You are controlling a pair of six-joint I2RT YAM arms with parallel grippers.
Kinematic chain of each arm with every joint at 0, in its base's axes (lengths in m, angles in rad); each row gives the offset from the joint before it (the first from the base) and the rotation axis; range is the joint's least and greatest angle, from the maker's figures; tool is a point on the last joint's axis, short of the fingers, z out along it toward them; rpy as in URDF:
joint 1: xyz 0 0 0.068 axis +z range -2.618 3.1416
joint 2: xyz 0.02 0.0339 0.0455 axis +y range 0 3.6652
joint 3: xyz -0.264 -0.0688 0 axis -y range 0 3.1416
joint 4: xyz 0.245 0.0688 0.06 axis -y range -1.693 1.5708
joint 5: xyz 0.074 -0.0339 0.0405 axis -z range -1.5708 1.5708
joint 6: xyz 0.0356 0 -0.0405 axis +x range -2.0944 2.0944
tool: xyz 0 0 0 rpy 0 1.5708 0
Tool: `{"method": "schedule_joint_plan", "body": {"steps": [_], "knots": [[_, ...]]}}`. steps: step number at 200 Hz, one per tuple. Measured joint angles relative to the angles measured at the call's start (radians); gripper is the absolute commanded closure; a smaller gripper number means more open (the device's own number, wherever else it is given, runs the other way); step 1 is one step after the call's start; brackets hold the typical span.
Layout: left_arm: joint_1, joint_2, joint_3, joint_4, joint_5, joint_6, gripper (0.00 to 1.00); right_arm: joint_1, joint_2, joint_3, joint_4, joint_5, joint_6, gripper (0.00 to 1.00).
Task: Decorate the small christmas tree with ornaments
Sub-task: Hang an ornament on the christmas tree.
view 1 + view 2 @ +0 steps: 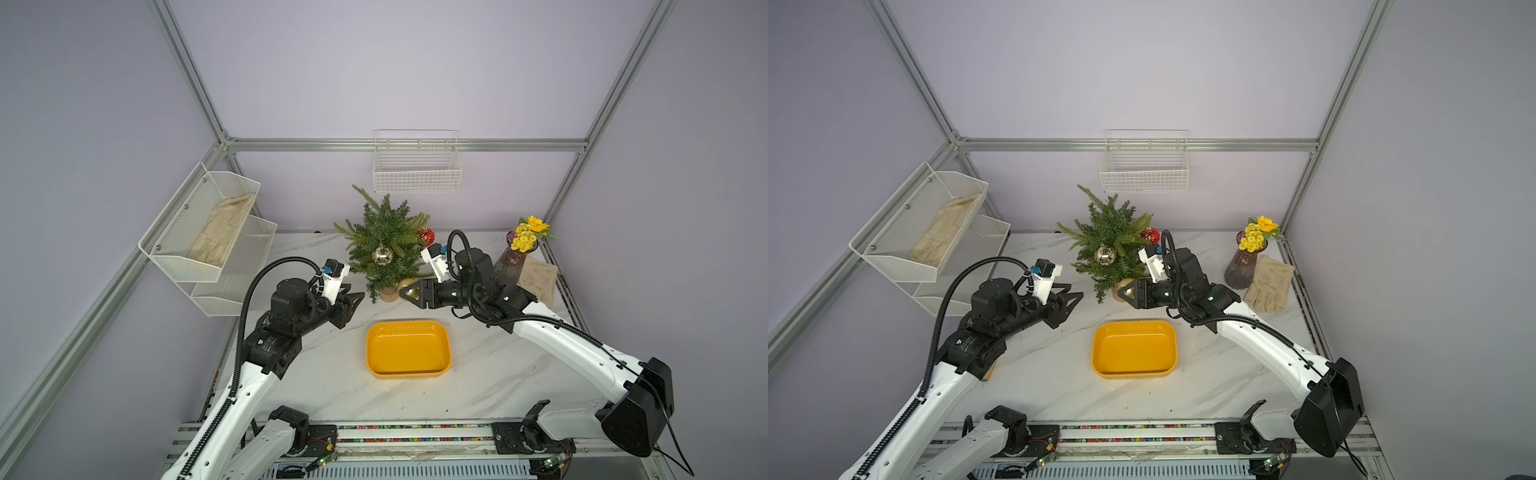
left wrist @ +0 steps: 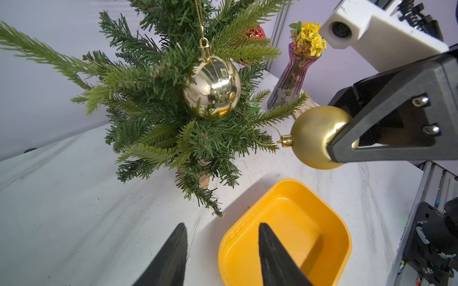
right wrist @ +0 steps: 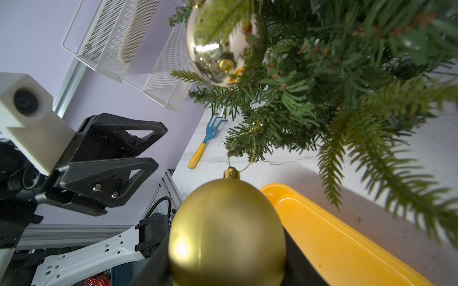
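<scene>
Bright even light, soft shadows, glare on shiny bauble (image 2: 212,86), edges blurred

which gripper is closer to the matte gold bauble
Right. The right gripper is shut on the matte gold bauble, beside the base of the small christmas tree. The left gripper hangs open and empty on the tree's other side, apart from it.

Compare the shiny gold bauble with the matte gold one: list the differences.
Finish: the shiny bauble mirrors the room; the matte bauble is dull satin. State: the shiny bauble hangs by its cord from the tree; the matte bauble is clamped in the right gripper's jaws beside the lower branches. Pose: the shiny bauble's cap points up; the matte bauble's points sideways at the tree. Both are round, gold and gold-capped.
</scene>
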Motion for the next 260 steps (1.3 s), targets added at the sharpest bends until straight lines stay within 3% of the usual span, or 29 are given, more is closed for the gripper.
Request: {"method": "schedule_joint_plan", "body": {"steps": [133, 195, 239, 260], "knots": [[0.0, 0.011, 0.0, -0.001, 0.0, 0.0, 0.53, 0.0, 0.018, -0.072, 0.049, -0.014, -0.002, 0.47], [0.0, 0.011, 0.0, -0.001, 0.0, 0.0, 0.53, 0.0, 0.066, -0.085, 0.097, -0.027, 0.016, 0.3], [0.0, 0.011, 0.0, -0.001, 0.0, 0.0, 0.52, 0.0, 0.066, -0.101, 0.114, -0.027, 0.021, 0.28], [0.0, 0.011, 0.0, -0.001, -0.001, -0.003, 0.47, 0.0, 0.064, -0.105, 0.113, -0.014, 0.027, 0.28]]}}
